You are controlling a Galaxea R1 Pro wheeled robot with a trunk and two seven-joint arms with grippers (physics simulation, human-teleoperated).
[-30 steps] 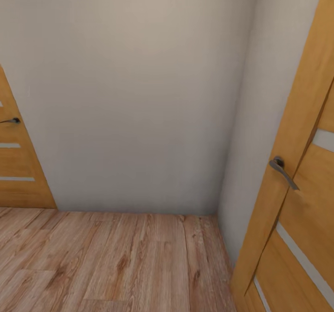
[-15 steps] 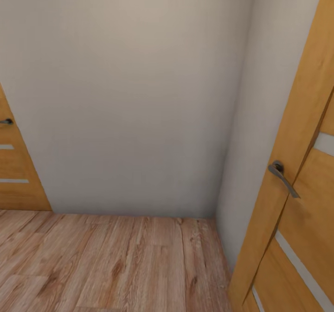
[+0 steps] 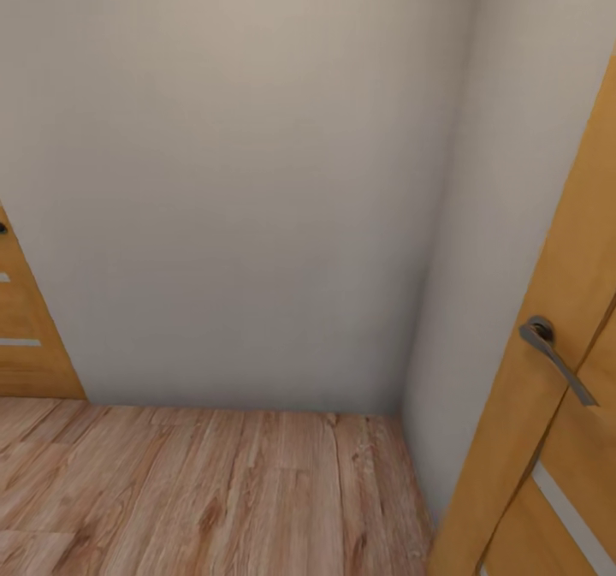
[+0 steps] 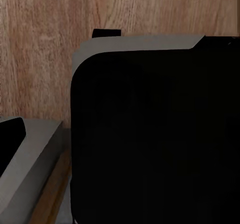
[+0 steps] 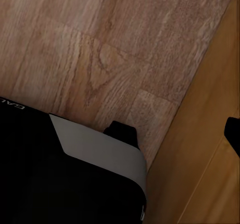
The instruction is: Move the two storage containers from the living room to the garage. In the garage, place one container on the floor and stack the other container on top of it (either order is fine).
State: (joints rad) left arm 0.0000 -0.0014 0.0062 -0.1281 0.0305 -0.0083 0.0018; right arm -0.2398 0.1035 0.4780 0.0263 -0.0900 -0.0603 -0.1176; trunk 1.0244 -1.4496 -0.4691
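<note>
The two storage containers are out of view. In the head view I face a corner of plain pale wall (image 3: pixel 239 174) above light wood-plank floor (image 3: pixel 214 490). The left wrist view looks down on my black, grey-edged base (image 4: pixel 150 134) over wood planks (image 4: pixel 45 59). My base (image 5: pixel 60 179) also shows in the right wrist view, with plank floor (image 5: pixel 100 49) beside it. No gripper fingers can be made out.
An orange-brown wooden door (image 3: pixel 565 456) with a grey lever handle (image 3: pixel 556 358) and glass slits stands close at the right. It shows as a brown panel (image 5: pixel 200 159) beside my base. A similar door (image 3: pixel 26 345) sits at the left edge.
The whole head picture has shifted, so the camera has moved. The left door has slid further out at the left, and the right door's handle sits lower and further right.
</note>
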